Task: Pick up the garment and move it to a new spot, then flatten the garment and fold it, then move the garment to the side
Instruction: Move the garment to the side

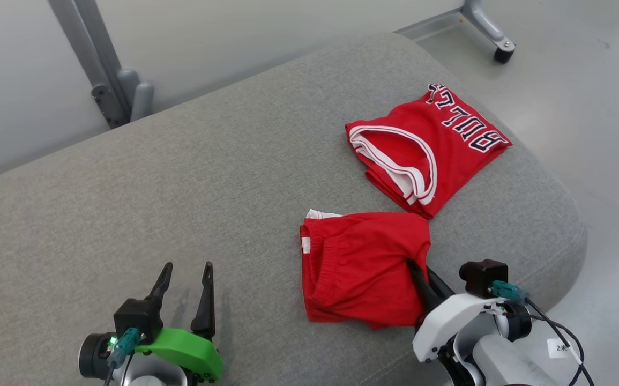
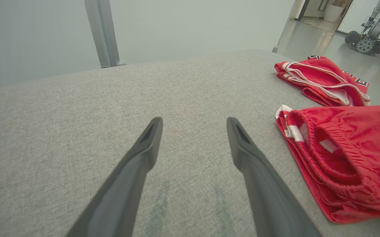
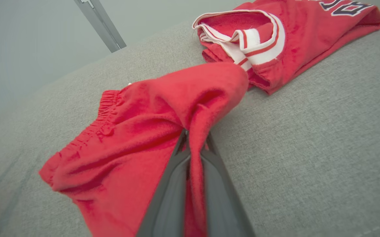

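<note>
head view, garment: the soft red knit shorts with a gathered elastic waistband (image 1: 360, 262) lie loosely folded at lower centre-right of the frame, on the broad grey woven-fabric cushion (image 1: 180, 187).
head view, right gripper: the right gripper (image 1: 414, 268) reaches up from the lower right, forearm low, fingers clenched on the shorts' right edge.
head view, left gripper: the left gripper (image 1: 187, 268) sits at lower left, fingers spread and grasping nothing, well apart from the shorts.
head view, neighbour: a folded red jersey with white trim and dark lettering (image 1: 448, 145) lies at upper right, its lower corner just beside the shorts.
left wrist view: fingers wide over bare cushion; shorts (image 2: 351, 154) at right, waistband opening facing the camera; jersey (image 2: 321, 79) beyond them.
right wrist view: both fingers pinch a raised fold of the shorts (image 3: 137, 131) at centre frame, and the cloth tents up towards the pinch.
handling: light, limp, not fragile. lifted from one point it will probably sag and unfold, so the layered edge or waistband looks the better hold.
</note>
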